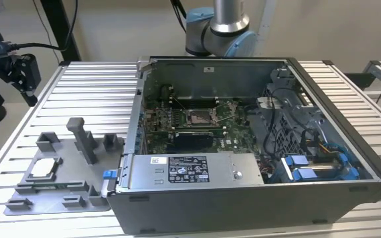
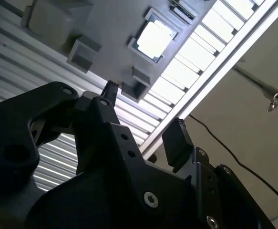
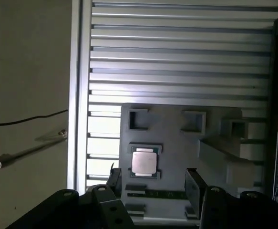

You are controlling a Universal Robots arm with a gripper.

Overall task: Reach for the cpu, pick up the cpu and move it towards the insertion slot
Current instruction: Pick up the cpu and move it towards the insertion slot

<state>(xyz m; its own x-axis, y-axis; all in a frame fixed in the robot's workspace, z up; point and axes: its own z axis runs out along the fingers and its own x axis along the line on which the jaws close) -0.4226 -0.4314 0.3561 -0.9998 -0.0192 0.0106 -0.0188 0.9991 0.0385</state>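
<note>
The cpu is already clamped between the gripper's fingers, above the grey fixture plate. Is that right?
Not right. The cpu is not clamped. It lies in its recess on the grey fixture plate, and the gripper hangs open over it, with its fingers apart and clear of the chip. The first wrist view shows this.

In the exterior view, the arm (image 1: 218, 29) is seen at about twelve o'clock, where a silver tube is joined to a grey joint with a pale blue cap. In both wrist views the gripper (image 2: 143, 117) (image 3: 153, 180) is shown with its two black fingers (image 3: 194, 183) spread wide apart, and nothing is held between them.
</note>
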